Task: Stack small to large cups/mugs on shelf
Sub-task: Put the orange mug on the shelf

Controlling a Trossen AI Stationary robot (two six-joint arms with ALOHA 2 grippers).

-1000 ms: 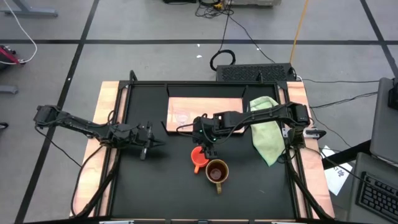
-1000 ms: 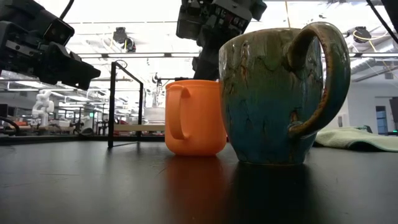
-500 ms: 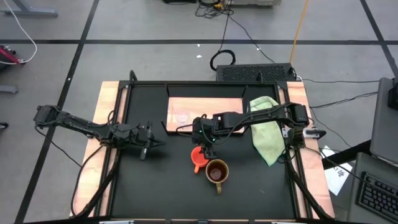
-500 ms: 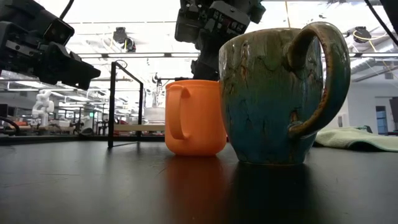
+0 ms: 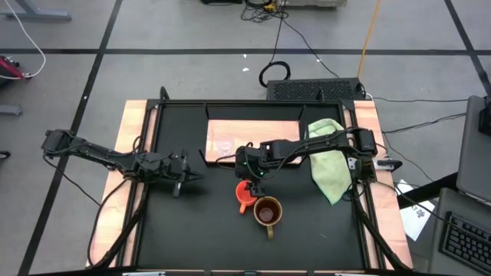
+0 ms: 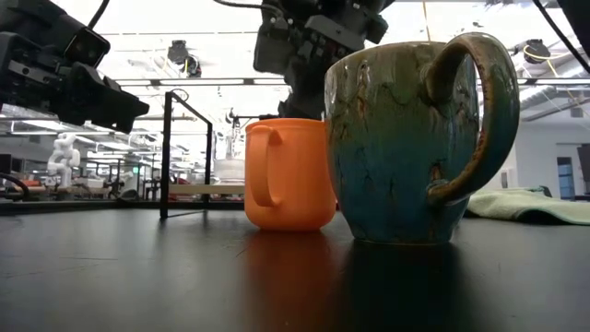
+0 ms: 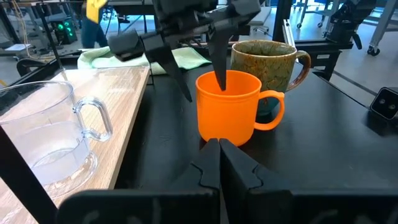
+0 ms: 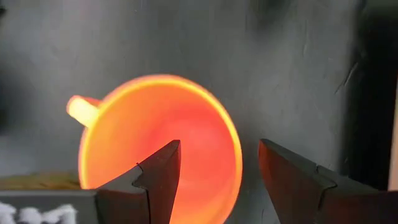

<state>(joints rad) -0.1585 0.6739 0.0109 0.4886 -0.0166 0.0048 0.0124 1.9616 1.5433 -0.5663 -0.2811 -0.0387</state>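
The right gripper [image 8: 211, 180] hangs over the orange mug [image 7: 229, 107], fingers spread with one inside the rim and one outside, probably to pinch its wall, while the left gripper [image 7: 219, 163], fingers pressed together, waits near this mug on the tabletop [image 5: 199, 230].

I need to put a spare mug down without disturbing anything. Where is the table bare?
Free: the black table in front of the left gripper, and the patch right of the brown mug, below the green cloth. Crowded: the middle, where the open right gripper straddles the orange mug rim.
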